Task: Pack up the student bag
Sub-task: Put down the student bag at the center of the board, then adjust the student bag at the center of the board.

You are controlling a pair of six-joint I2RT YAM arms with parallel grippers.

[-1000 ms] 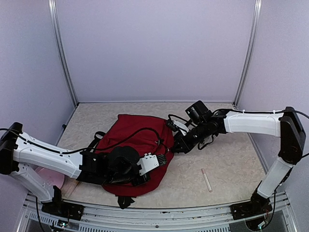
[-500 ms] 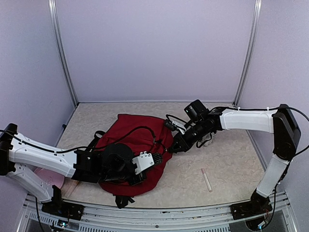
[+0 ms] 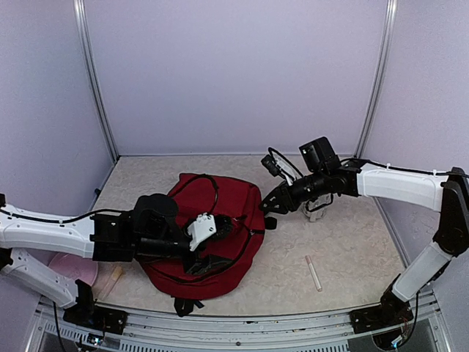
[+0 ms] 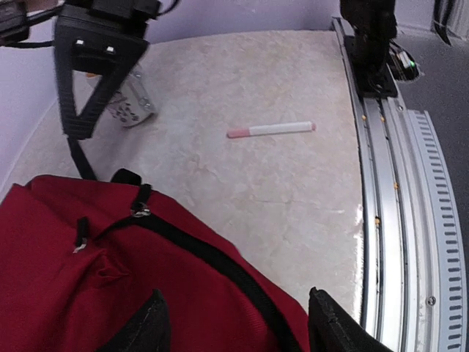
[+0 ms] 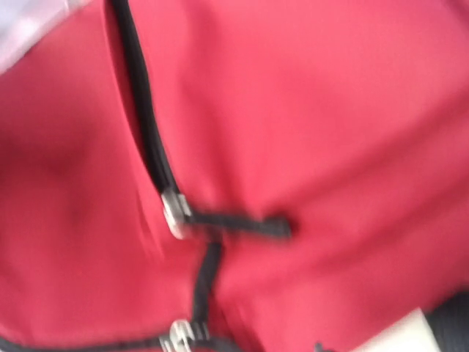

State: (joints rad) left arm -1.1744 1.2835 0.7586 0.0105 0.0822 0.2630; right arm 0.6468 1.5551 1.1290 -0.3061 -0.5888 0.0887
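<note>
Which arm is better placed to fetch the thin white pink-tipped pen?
Probably the right: the thin white pink-tipped pen lies on its side of the dark red fabric backpack, while the left tool sits over the backpack.

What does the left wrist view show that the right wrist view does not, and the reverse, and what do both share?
Only left wrist: a pink-and-white pen on the table, and the metal rail. Only right wrist: nothing new, just a blurred close-up. Both: the red student bag, its black zipper lines and zipper pulls.
</note>
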